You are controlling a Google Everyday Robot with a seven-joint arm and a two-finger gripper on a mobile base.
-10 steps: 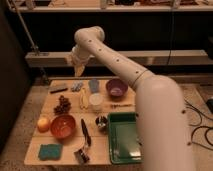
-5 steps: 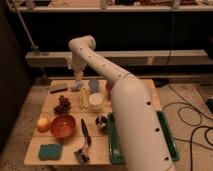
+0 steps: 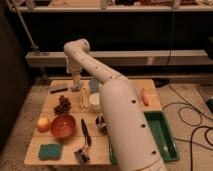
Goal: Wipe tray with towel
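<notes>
We judge the towel [image 3: 93, 86] to be the blue-grey folded cloth in the upper middle of the wooden table [image 3: 131, 88]. It looks soft, light and limp, so it is best pinched from above at a fold or edge, where it will gather rather than slide. The green tray [image 3: 161, 134] lies at the lower right, half hidden behind the arm, and looks stiff and shallow. The gripper [image 3: 76, 85] hangs pointing down over the table's upper left, just left of the towel; whether it is open or closed we cannot tell, and we see nothing held.

table [image 3: 50, 107] | green tray [image 3: 167, 142] front right | red bowl [image 3: 62, 126], teal sponge [image 3: 49, 151] front left | carrot [image 3: 145, 96] far right | pincer [image 3: 76, 86] over far-left part
</notes>
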